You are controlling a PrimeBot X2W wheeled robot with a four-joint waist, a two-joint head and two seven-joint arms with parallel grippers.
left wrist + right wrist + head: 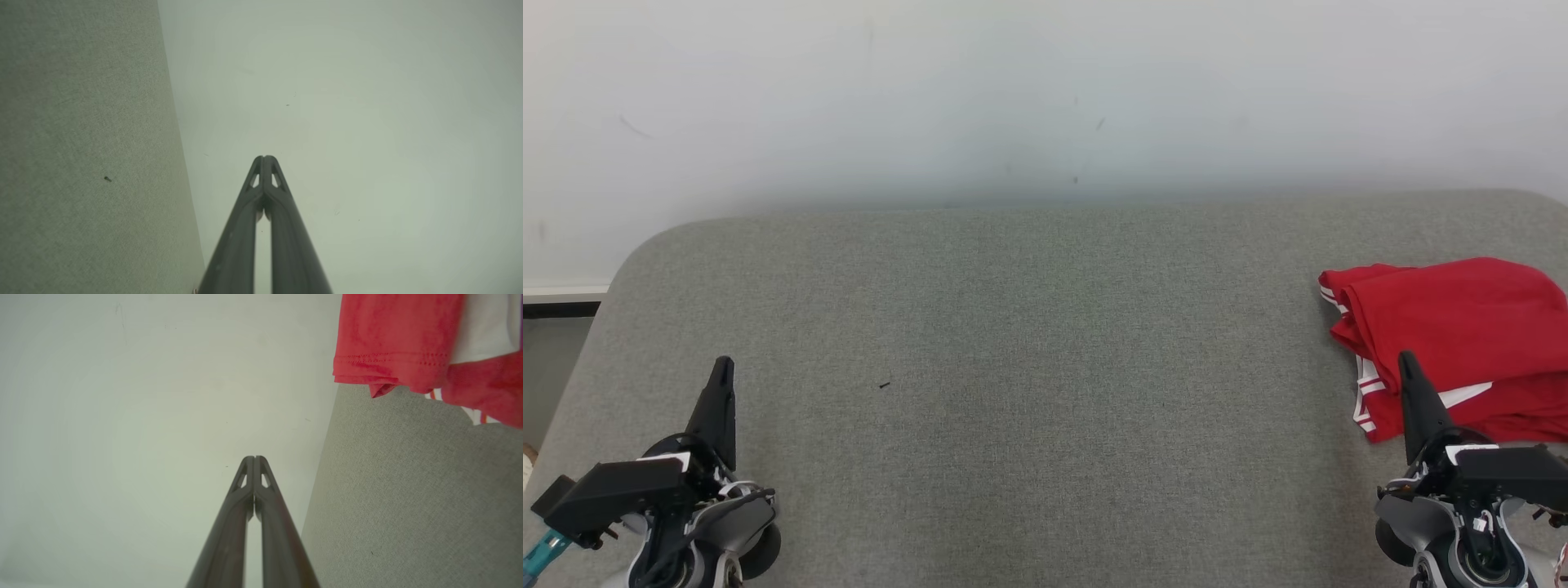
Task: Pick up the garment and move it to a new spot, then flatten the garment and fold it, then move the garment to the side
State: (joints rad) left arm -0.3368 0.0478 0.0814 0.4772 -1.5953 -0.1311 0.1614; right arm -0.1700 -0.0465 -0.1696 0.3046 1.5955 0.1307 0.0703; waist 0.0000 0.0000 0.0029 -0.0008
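Observation:
A red garment [1454, 335] with white stripes lies folded in a heap at the right edge of the grey table [1045, 367]; its hem also hangs into the top right of the right wrist view [392, 339]. My right gripper [1406, 361] is shut and empty, its tip over the garment's near left part in the head view. At the lower left my left gripper [723, 365] is shut too, holding nothing, far from the garment. Both wrist views show the fingertips pressed together [264, 158] [253, 458].
The grey fabric table has rounded far corners and meets a pale wall [1045, 98] behind it. A tiny dark speck [884, 385] lies left of centre. Beyond the table's left edge there is dark floor [556, 343].

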